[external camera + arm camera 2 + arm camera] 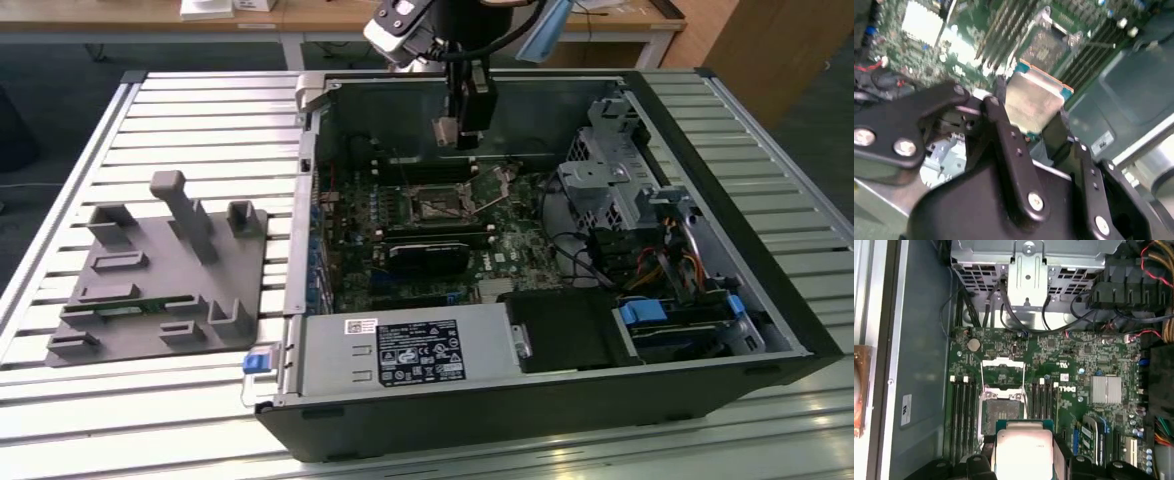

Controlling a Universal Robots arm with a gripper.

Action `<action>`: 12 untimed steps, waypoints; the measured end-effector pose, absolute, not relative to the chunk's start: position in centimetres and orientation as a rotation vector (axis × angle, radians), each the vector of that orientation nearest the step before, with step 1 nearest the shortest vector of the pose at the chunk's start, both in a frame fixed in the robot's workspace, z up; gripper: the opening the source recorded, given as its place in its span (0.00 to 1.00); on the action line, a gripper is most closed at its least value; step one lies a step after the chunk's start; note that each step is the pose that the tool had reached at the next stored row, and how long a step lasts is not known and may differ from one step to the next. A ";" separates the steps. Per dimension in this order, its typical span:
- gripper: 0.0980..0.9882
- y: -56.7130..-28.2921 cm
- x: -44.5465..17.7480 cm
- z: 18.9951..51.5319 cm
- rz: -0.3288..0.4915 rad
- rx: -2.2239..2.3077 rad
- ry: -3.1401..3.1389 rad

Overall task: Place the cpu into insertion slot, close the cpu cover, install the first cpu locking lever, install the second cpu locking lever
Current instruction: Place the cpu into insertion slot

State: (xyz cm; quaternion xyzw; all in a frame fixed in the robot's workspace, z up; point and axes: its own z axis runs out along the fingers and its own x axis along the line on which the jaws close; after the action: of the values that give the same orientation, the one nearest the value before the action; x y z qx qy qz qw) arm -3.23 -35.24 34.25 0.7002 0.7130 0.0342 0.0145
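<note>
Exterior view: slatted table [200,100], desk [320,16] behind; pincer [462,135] grips cpu [445,131].

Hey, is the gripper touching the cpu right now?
Touching. In the second wrist view the gripper has its fingers pressed against two opposite edges of the cpu, with no gap on either side.
</note>
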 end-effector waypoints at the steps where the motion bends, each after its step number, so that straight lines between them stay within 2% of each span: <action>1: 0.50 -35.2 -3.2 34.1 0.106 2.180 2.220; 12: 0.50 -35.2 -3.2 33.3 0.106 2.179 2.219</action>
State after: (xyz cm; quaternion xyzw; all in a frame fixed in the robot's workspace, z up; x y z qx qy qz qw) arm -3.22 -35.24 33.34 0.7002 0.7130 0.0341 0.0146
